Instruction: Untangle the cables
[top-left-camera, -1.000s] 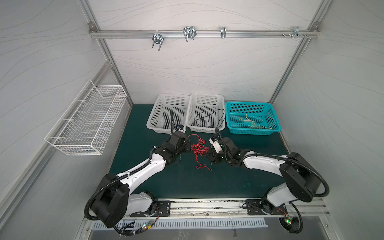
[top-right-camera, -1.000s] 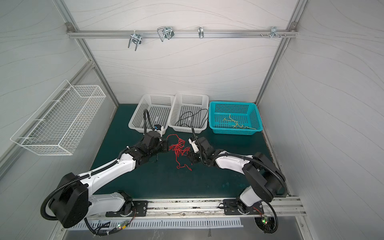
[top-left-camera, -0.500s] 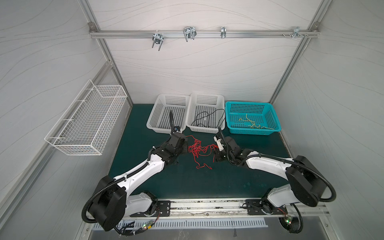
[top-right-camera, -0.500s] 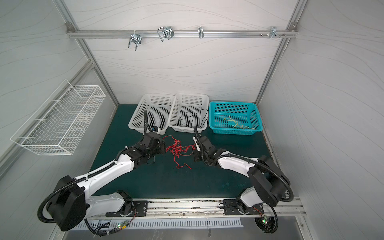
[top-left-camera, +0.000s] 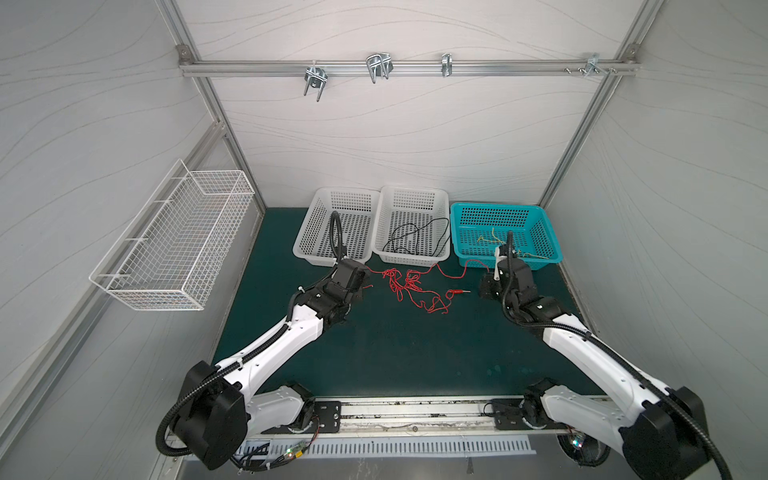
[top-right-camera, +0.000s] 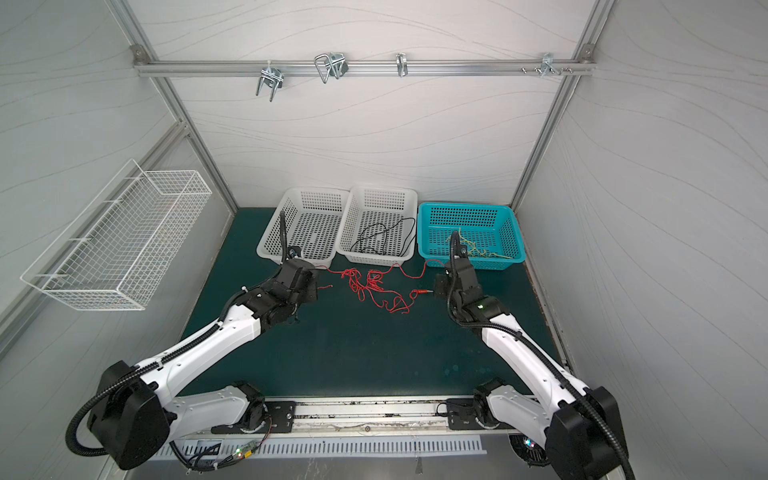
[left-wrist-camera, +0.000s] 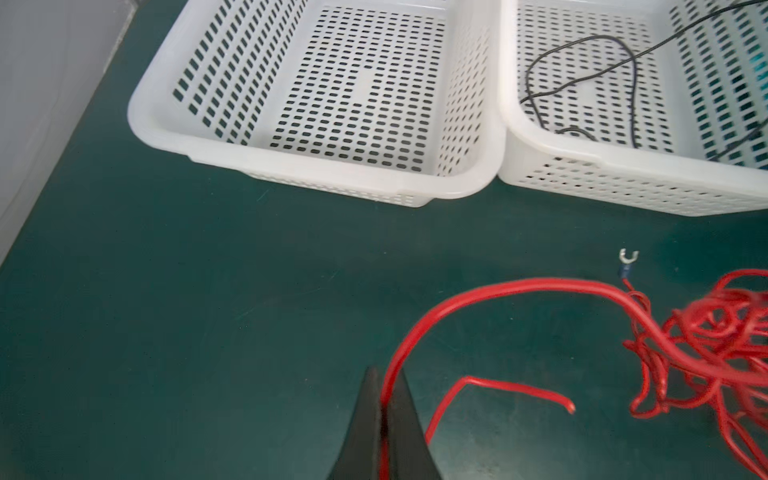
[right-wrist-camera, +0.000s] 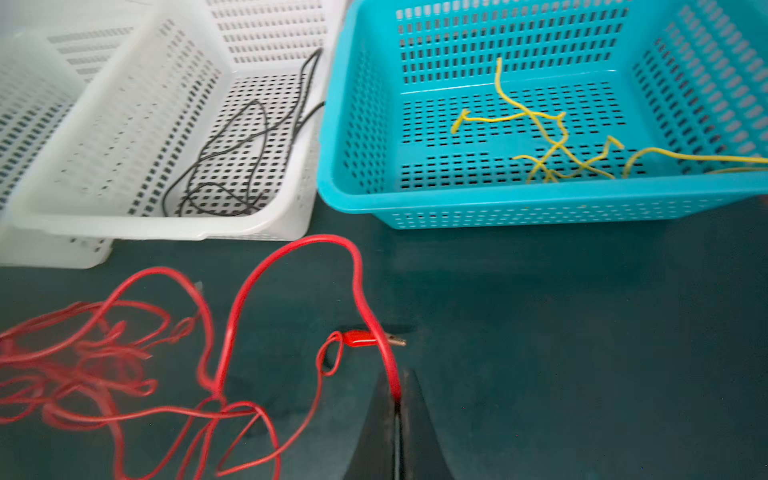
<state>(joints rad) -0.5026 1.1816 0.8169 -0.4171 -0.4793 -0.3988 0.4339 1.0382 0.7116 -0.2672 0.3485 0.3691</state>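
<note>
Green matting (top-left-camera: 395, 353) carries three baskets along the far edge, the black cable (top-left-camera: 415, 239) and yellow cable (right-wrist-camera: 540, 137) already sorted into two. From the left, the left gripper (left-wrist-camera: 386, 399) is clamped on a red cable (top-left-camera: 409, 284), its snarl lies mid-mat, and the right gripper (right-wrist-camera: 397, 399) pinches another strand. Pulling apart could cinch the knot tighter or slip a strand free.
</note>
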